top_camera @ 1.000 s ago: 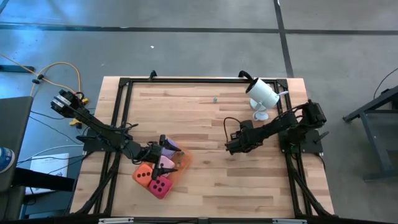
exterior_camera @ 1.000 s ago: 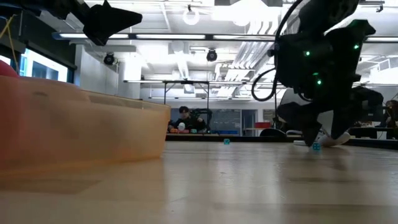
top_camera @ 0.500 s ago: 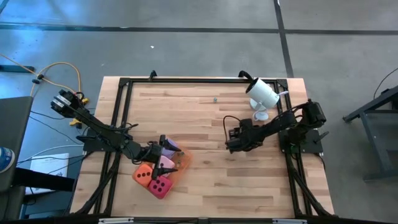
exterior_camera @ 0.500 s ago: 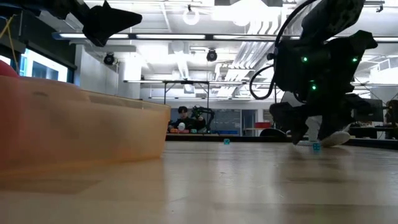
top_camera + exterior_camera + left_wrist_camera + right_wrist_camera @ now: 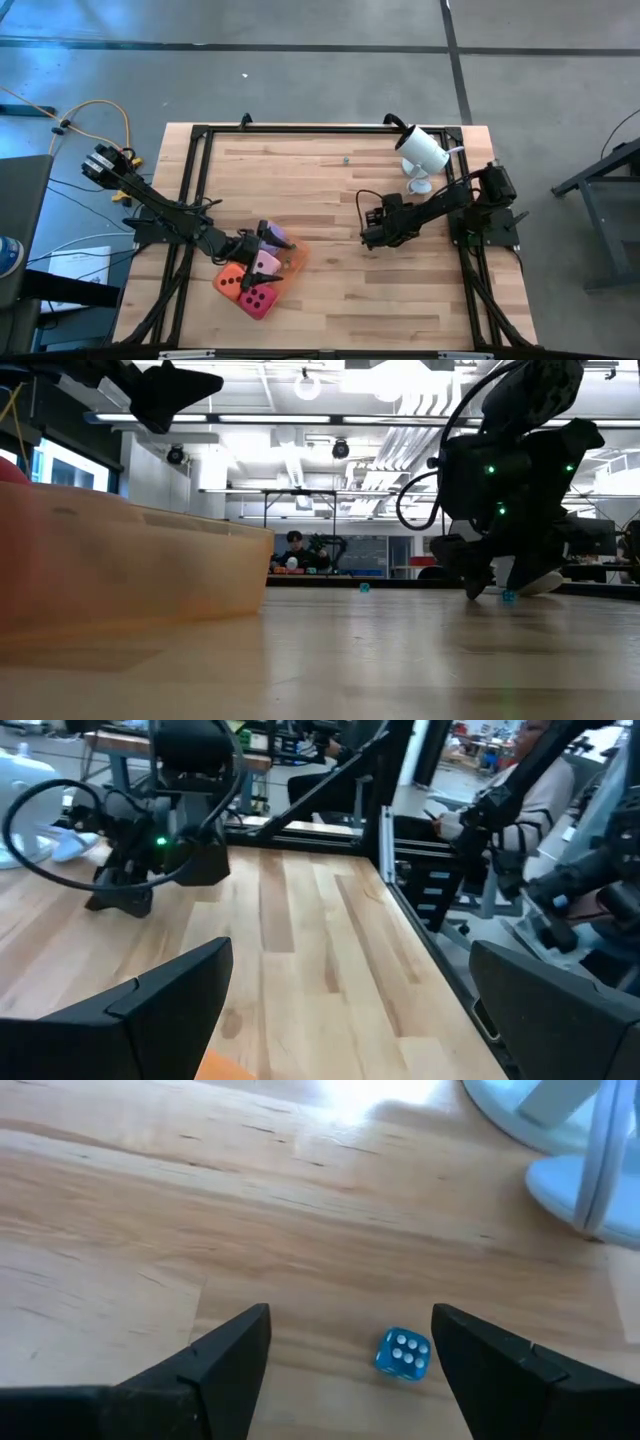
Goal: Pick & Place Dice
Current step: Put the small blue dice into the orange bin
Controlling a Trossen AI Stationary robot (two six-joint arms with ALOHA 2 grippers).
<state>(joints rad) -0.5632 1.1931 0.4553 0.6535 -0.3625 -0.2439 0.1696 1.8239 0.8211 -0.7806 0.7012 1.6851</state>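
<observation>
Orange tray (image 5: 291, 262) holds the soft dice (image 5: 252, 282), dark pips up, under the left gripper (image 5: 262, 245), fingers wide apart and holding nothing. No writing readable. Right gripper (image 5: 366, 234) has edged left since a second ago, fingers apart around a tiny blue die (image 5: 403, 1353).

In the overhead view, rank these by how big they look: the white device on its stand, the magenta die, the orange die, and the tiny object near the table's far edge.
1. White device on its stand, clearly largest.
2. Magenta die and orange die: they look about alike, so no ranking between them.
3. Tiny object, just a speck.
</observation>
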